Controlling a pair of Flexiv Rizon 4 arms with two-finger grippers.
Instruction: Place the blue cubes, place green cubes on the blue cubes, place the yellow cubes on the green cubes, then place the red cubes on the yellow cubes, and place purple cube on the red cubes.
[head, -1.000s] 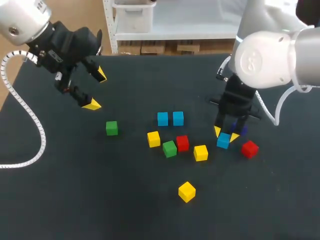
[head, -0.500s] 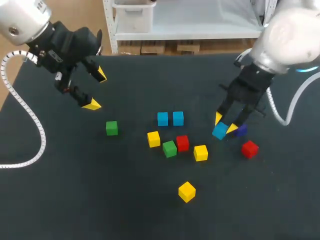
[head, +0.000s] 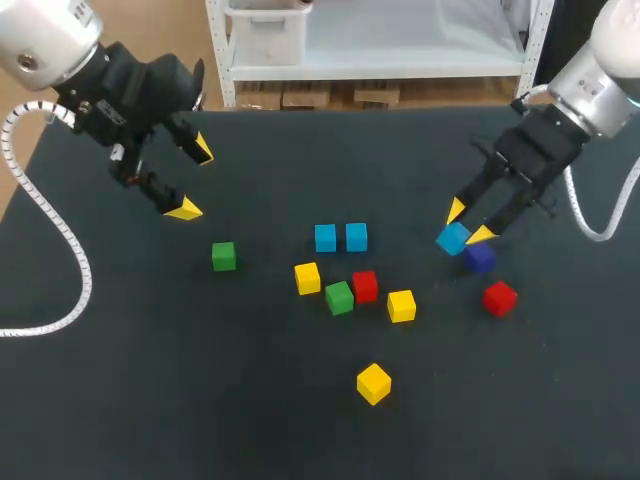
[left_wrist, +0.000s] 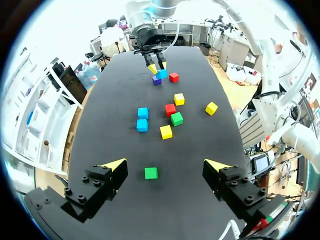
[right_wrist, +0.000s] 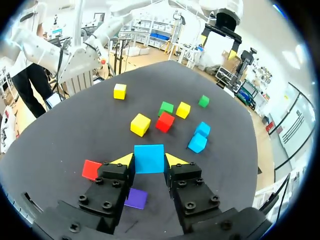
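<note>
Across the dark table (head: 200, 400) in the head view, bare cloth runs along the near edge and out at 9 o'clock, the widest open room. The left arm (head: 60, 50) enters at 10 o'clock. Its left gripper (head: 193, 179) is spread wide over bare table, with nothing between the tips. The right arm (head: 600, 80) enters at 2 o'clock, and the right gripper (head: 469, 222) pinches a blue cube (head: 452, 238) at 3 o'clock.

A purple cube (head: 479, 258) sits just beside it – whether they touch is unclear. A red cube (head: 499, 297) lies near, at 4 o'clock.

Around the centre are two blue cubes (head: 325, 237), a yellow cube (head: 307, 277), a green cube (head: 339, 297), a second red cube (head: 365, 285) and a second yellow cube (head: 401, 305). A third yellow cube (head: 373, 383) lies alone at 6 o'clock. A lone green cube (head: 223, 256) lies at 9 o'clock.

The right wrist view shows both yellow tips pressed against the blue cube's (right_wrist: 149, 158) sides. There the purple cube (right_wrist: 136, 198) lies under the gripper, partly hidden by a finger.
</note>
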